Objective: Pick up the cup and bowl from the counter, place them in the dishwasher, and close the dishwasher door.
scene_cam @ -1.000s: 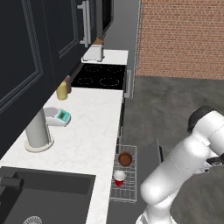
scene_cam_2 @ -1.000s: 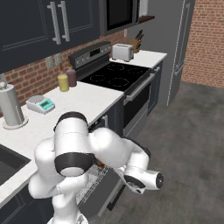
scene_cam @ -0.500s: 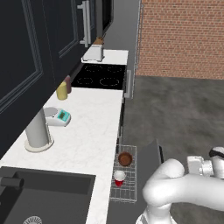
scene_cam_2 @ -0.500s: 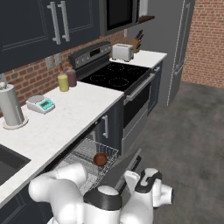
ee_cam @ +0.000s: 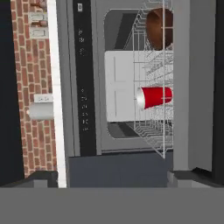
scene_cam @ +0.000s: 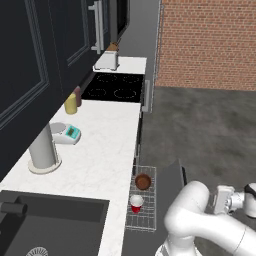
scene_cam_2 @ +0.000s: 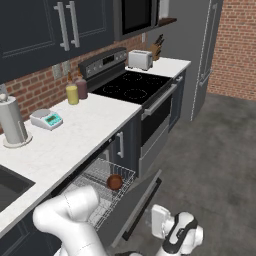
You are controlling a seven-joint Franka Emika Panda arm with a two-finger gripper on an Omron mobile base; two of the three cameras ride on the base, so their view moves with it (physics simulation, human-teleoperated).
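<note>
- The dishwasher door (scene_cam_2: pixel 134 200) hangs open, just in front of the hand (ee_cam: pixel 113 175), and is not yet closed.
- The arm has swung down low within the last second, so the hand now faces the door; I judge it is getting ready to push it up.
- The rack (scene_cam: pixel 141 200) is pulled out over the door.
- The bowl (scene_cam: pixel 143 181) and the cup (scene_cam: pixel 136 203) already sit in the rack, ahead of the hand.
- The hand is wide open and holds nothing.
</note>
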